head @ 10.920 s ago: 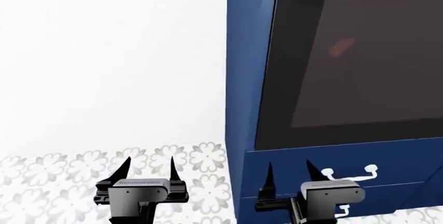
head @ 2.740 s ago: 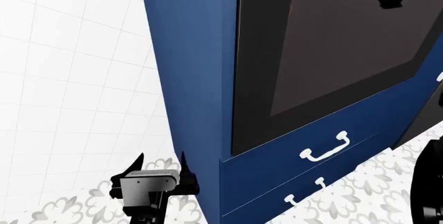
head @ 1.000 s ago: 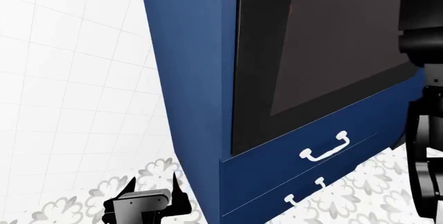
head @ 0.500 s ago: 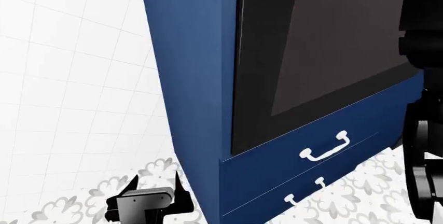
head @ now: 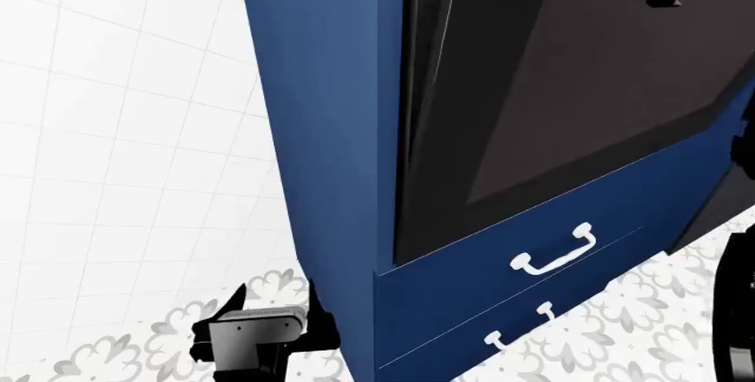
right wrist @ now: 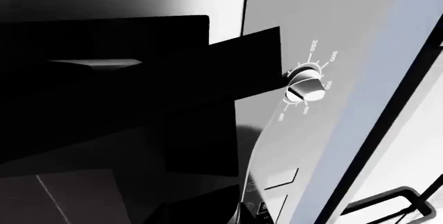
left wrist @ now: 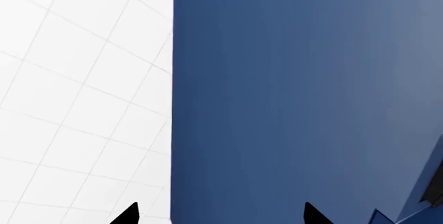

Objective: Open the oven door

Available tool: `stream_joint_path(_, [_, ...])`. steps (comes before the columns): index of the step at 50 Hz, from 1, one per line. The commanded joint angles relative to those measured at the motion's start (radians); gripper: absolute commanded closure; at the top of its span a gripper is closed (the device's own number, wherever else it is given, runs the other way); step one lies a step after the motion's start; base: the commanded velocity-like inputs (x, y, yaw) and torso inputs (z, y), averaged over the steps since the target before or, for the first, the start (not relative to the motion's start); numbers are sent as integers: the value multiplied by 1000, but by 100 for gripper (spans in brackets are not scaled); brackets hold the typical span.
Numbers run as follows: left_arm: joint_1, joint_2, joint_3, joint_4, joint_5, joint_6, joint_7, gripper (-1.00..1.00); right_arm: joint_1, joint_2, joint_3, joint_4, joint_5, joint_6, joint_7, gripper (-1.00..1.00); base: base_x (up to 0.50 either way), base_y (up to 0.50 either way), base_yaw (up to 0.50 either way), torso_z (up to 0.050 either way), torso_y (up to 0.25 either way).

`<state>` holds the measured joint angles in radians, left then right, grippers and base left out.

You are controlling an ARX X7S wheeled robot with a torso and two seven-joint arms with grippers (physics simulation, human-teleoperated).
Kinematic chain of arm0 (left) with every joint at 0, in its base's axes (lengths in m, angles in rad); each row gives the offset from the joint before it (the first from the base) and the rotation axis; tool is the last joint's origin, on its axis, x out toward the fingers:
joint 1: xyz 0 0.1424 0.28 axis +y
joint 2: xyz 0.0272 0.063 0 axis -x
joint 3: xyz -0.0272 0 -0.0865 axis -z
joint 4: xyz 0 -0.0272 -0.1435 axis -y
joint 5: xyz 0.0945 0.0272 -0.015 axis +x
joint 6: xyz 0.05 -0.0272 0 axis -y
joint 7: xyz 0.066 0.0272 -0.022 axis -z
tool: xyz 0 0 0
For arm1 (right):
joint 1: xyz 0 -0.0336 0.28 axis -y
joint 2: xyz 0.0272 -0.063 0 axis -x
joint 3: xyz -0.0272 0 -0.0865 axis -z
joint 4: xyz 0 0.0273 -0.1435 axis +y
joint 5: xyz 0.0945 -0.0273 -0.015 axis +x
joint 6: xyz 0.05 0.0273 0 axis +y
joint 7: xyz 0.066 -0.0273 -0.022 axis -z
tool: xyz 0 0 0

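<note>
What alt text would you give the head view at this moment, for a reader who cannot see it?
A glossy black oven door with a large dark window stands set in a tall navy cabinet. Two navy drawers with white curved handles sit below it. The left gripper hangs low, open, beside the cabinet's corner over patterned floor; white tiled wall fills the left.

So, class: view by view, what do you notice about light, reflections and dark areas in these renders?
Head view: the glossy oven door is dark near its left edge; the wall tiles look washed out. Left wrist view: flat blue cabinet side, paler towards the upper right, no shadows. Right wrist view: almost colourless, with large black shapes hiding much; only the white dial reads clearly.
</note>
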<state>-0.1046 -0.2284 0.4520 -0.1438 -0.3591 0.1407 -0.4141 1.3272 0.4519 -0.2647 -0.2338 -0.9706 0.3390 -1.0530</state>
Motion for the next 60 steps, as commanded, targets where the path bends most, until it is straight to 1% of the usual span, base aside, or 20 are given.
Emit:
stream_joint_path(1, [-7,-5,7,5,-2,-1,4,-100,-51,29,56,-266,-15,32,-22,100,0,0,3,10,11])
stream_joint_path(10, [-2,-14,10,15,-8,-2,8,-100,-146,38,109,-423,-52,88,-52,100,0,3,2,1,5])
stream_joint_path(26, [-4,-20,19,10,-9,2,13,-100,-236,21,161,-577,-90,157,-92,100,0,4,3,1,5])
stream_joint_path(37, [-8,-21,27,-7,-6,9,18,-100,-387,25,221,-708,-97,174,-61,100,0,4,4,1,4])
stream_joint_path(46, [-13,-22,31,-15,-6,14,23,-100,-423,1,225,-768,-114,188,-83,100,-1,4,5,1,2])
stream_joint_path(51, [-13,-23,34,-13,-6,14,22,-100,-470,0,265,-809,-100,183,-72,100,0,5,5,0,4])
stream_joint_path(52, [-13,-22,34,-14,-6,15,22,-100,-483,-14,292,-812,-92,160,-74,100,0,0,5,0,0])
stream_joint_path(54, [-13,-22,36,-16,-5,16,22,-100,-504,-100,415,-813,-59,38,-111,100,2,4,5,0,0])
stream_joint_path(57, [-13,-23,37,-19,-4,19,23,-100,-505,-282,651,-813,24,-208,-201,100,2,5,5,0,4])
stream_joint_path(60, [-12,-25,39,-22,-3,22,24,-100,-469,-447,864,-813,126,-422,-303,100,-1,7,5,3,3])
